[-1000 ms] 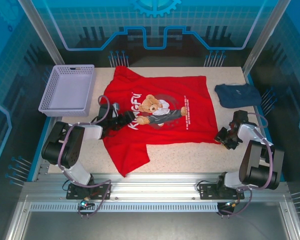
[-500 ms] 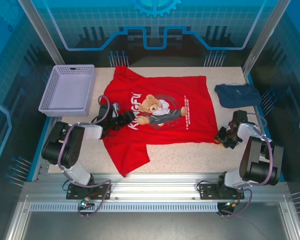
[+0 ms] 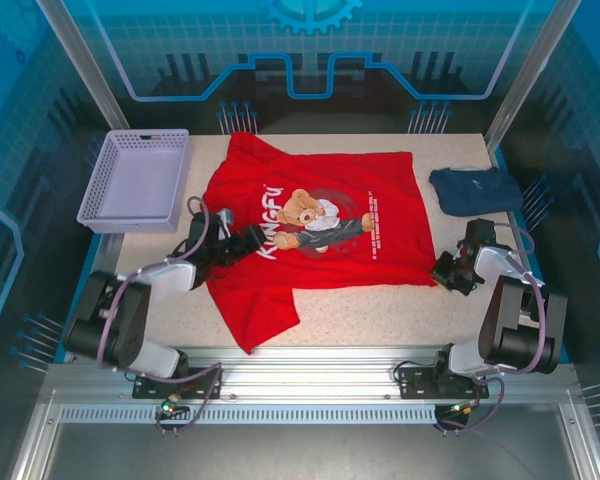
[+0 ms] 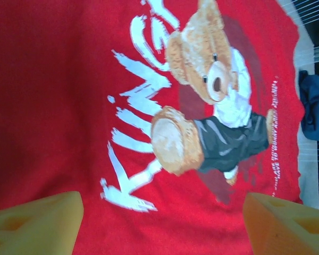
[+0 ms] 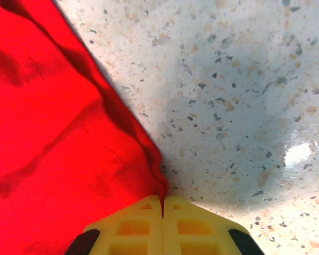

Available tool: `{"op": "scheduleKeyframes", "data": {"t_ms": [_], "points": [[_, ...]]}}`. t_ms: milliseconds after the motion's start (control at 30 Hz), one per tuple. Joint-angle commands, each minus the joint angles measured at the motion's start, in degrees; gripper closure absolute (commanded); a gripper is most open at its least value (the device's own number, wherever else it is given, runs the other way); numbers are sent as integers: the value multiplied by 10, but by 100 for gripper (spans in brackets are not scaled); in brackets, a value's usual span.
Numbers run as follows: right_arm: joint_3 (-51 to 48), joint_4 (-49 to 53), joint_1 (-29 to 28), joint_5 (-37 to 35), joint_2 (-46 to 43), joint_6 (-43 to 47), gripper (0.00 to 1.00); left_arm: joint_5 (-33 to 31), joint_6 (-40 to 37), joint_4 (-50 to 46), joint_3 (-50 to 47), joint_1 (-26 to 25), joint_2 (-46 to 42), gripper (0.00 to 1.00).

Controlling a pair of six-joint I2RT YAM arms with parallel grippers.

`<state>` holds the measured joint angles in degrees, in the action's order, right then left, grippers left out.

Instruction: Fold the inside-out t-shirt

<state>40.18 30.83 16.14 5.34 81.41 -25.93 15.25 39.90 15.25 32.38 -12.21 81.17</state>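
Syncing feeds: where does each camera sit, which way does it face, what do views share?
Top external: overhead at the near edge, looking down on the table; both arms, left gripper, right gripper.
Left wrist: above the t-shirt, facing its print; open yellow fingers.
Right wrist: low over the t-shirt corner; fingers shut on it.
Shared: t-shirt in all; navy garment in top and left wrist.

Left claw agape, right claw pinched tight
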Motion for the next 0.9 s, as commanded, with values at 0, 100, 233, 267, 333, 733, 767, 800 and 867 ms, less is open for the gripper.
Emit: {"op": "scheduleKeyframes", "data": {"t_ms": [0,100,233,267,333,733,767,800,867], "points": [[3,-1,-14,-21,-26,10,100,-62,-34,-126,-17,-35,-98,20],[-1,-3,-26,-28,-43,11,100,-137,-34,-274,-34,-86,-192,21],[-9,-8,-35,-24,-66,10,100,-190,19,-458,-57,-150,-302,28],[-11,-9,-37,-23,-71,10,100,-199,39,-502,-58,-170,-323,29],[-12,-12,-41,-19,-80,8,100,-207,80,-567,-60,-208,-349,31],[-16,-25,-44,12,-98,3,100,-160,196,-615,-59,-370,-304,27],[-17,-27,-44,12,-99,3,100,-159,193,-614,-57,-373,-295,26],[-18,-27,-44,12,-100,3,99,-158,188,-609,-56,-374,-285,26],[-19,-28,-44,12,-101,3,99,-154,177,-594,-53,-375,-265,26]]}}
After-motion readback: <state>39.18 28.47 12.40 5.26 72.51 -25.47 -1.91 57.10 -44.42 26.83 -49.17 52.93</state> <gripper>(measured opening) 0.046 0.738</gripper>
